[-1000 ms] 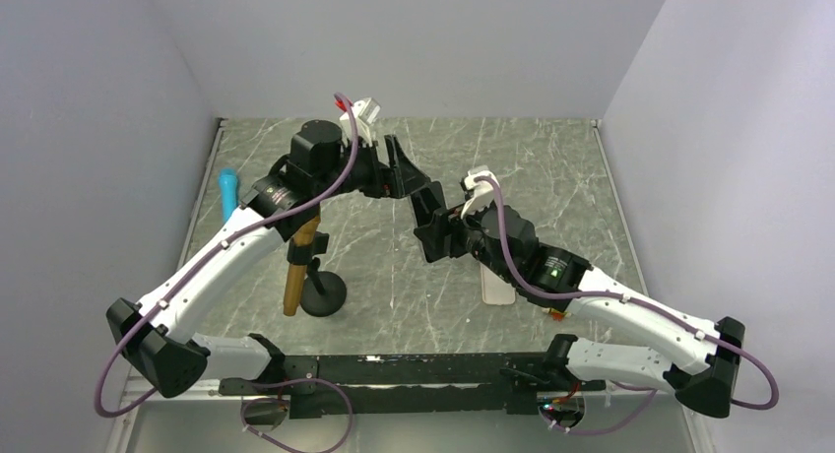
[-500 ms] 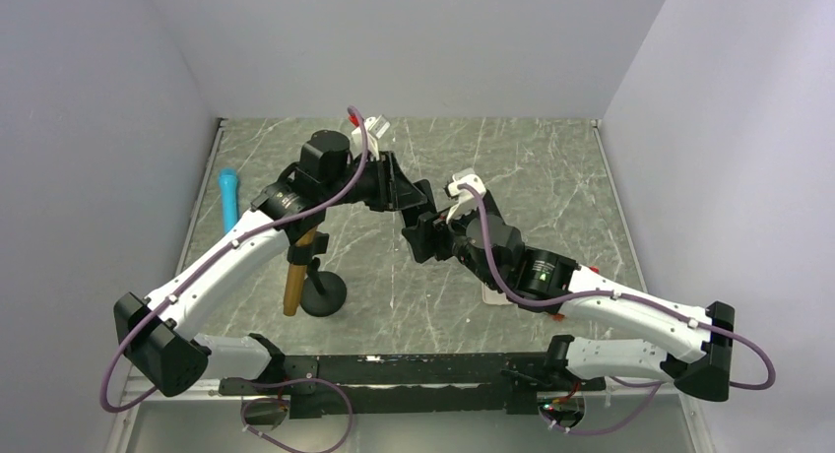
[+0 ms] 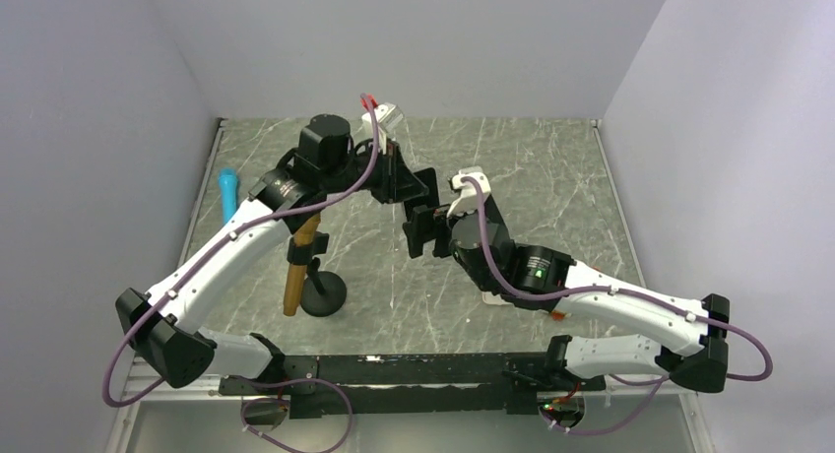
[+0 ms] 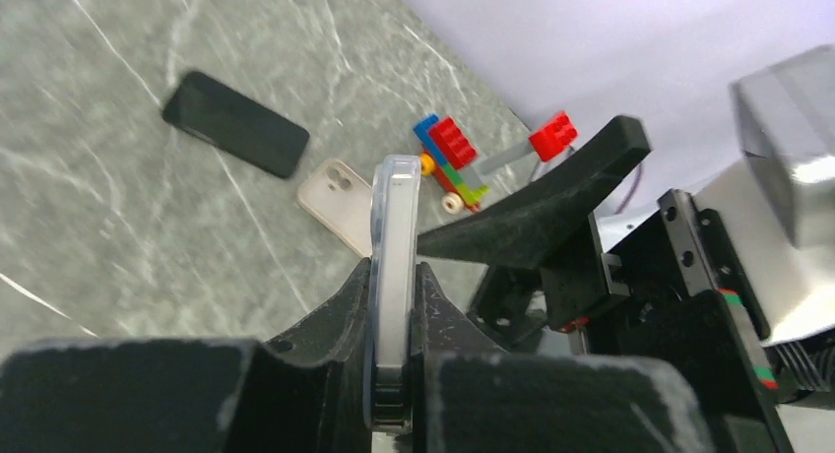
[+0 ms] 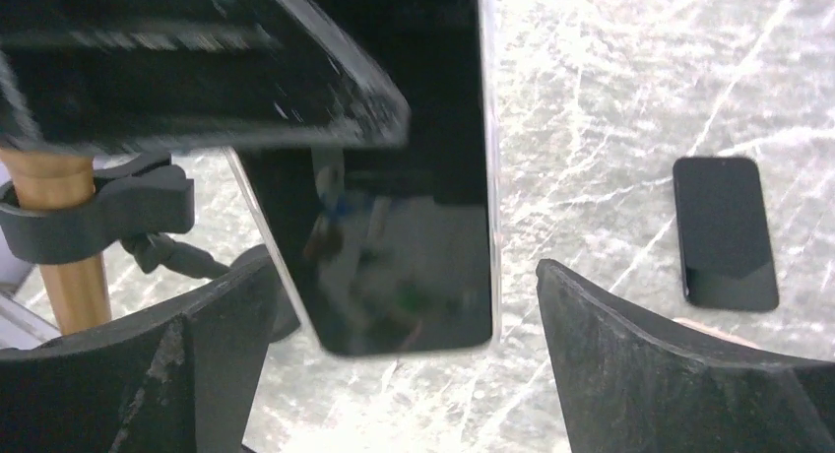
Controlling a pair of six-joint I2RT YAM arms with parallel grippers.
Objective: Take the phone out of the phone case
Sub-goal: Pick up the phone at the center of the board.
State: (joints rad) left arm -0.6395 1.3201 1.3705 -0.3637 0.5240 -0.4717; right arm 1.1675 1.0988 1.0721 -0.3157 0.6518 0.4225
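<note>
I've swung the right gripper [image 5: 404,286] in, jaws wide open either side of the phone [image 5: 394,226], which sits in its phone case [image 4: 394,226], clamped edge-on aloft by the left gripper [image 4: 394,315] — extraction not begun.

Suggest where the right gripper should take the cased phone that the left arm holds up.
Probably the free end of the phone that sticks out past the left gripper, pinched across its long edges. Come end-on: the right gripper is open with a finger on either side of that end, and the left one covers the flat faces further along.
</note>
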